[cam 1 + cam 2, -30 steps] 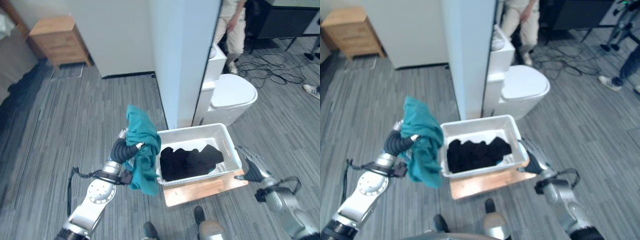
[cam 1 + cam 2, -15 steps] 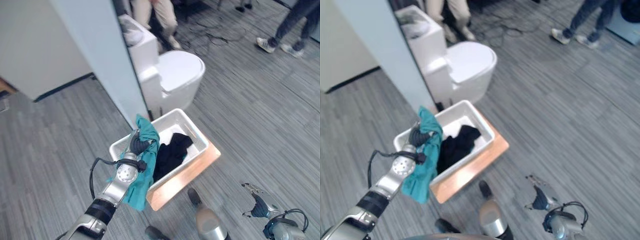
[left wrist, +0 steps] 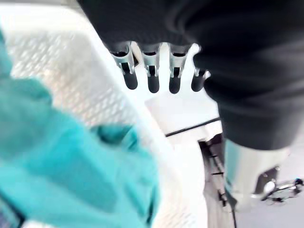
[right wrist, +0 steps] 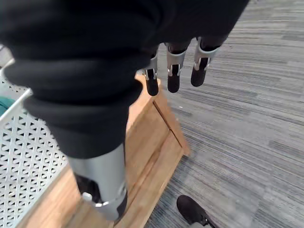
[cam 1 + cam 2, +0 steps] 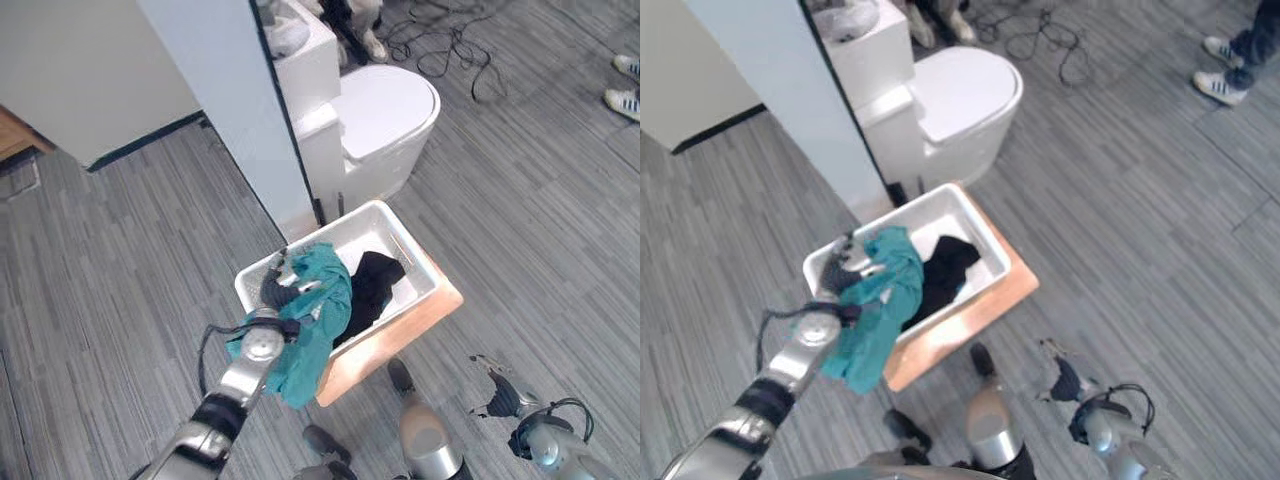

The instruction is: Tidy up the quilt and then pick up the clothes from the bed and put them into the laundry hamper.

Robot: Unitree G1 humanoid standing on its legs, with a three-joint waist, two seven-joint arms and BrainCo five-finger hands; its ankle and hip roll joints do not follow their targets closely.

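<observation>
- Left hand [image 5: 277, 291], dark-covered on a silver-grey arm, up over the near-left corner of the white perforated plastic laundry hamper [image 5: 415, 258].
- Teal crumpled cloth garment [image 5: 318, 318] under and beside that hand and wrist: upper folds lying across the hamper's near rim and partly inside, lower end hanging down outside the hamper wall towards the grey striped floor [image 5: 120, 250].
- In the left wrist view, silver dark-tipped fingers [image 3: 150, 83] straight in a row, nothing curled round the teal garment [image 3: 61, 166]; cloth beside and under the hand, against the white perforated hamper wall [image 3: 90, 90]. Hand opened wide, letting go of the garment, as far as visible.
- Black bundled clothing [image 5: 375, 280] already inside the hamper, touching the teal garment's inner edge.
- Hamper resting on a flat light wooden board [image 5: 440, 305], which juts out past its near and right sides.
- White closed-lid toilet [image 5: 385, 110] just beyond the hamper, beside a pale blue-white partition wall [image 5: 235, 110].
- Right hand [image 5: 492, 385] low at the lower right, well apart from the hamper and the garments; in the right wrist view its fingers [image 4: 173, 78] hang straight and loose above the wooden board [image 4: 147, 142] and floor, holding nothing.
- A person's white shoes [image 5: 625, 100] at the far right edge; loose black cables [image 5: 450, 35] on the floor behind the toilet.
</observation>
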